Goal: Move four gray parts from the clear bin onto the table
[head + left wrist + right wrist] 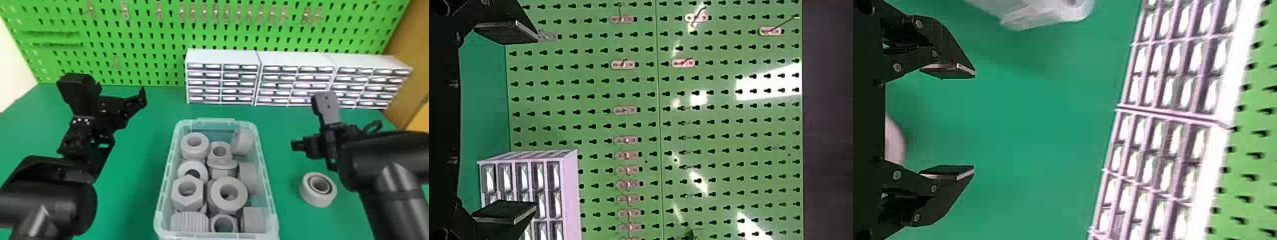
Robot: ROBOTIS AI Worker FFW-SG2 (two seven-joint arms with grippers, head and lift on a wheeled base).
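In the head view, the clear bin sits on the green surface, crowded with gray parts: a thick ring in the far left corner, a nut beside it, a cylinder tilted against the far right of the bin, a hex nut nearer, a large ring to its right, and a ribbed part at the near left. More parts lie between and under these. One gray part, a ring, lies on the surface outside the bin, to its right and well apart from it. The left claw is above the surface to the left of the bin; the right claw is to its right, near the loose ring. Behind stand three drawer cabinets in a row, before a green pegboard. In the left wrist view, the left claw is spread wide with nothing in its grip, facing the pegboard and a cabinet. In the right wrist view, the right claw is only partly open and empty, over bare surface, with part of the bin showing and a pale rounded part partly hidden behind the claw.
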